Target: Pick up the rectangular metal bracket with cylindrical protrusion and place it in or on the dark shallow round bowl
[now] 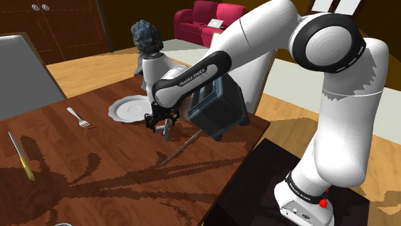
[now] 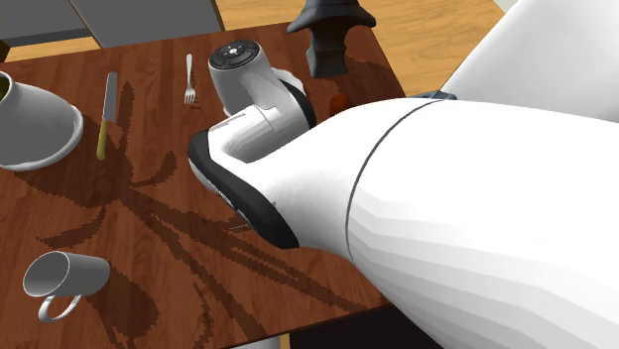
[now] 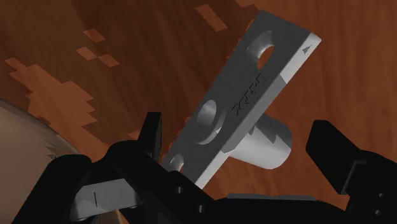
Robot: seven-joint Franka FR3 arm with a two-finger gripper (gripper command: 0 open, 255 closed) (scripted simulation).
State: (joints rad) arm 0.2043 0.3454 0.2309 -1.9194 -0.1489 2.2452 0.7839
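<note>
Straddles the grey bracket (image 3: 267,70) with the end effector (image 3: 236,127) spread wide to clear plate and cylinder; grips nothing yet; lies aslant on the bench (image 1: 96,173), seemingly propped by that cylinder, near the pale shallow bowl (image 1: 132,109).

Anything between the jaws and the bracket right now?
Nothing visible. In the wrist view the gripper is open, and the grey bracket sits directly between the jaws, with just the wooden table behind it.
</note>
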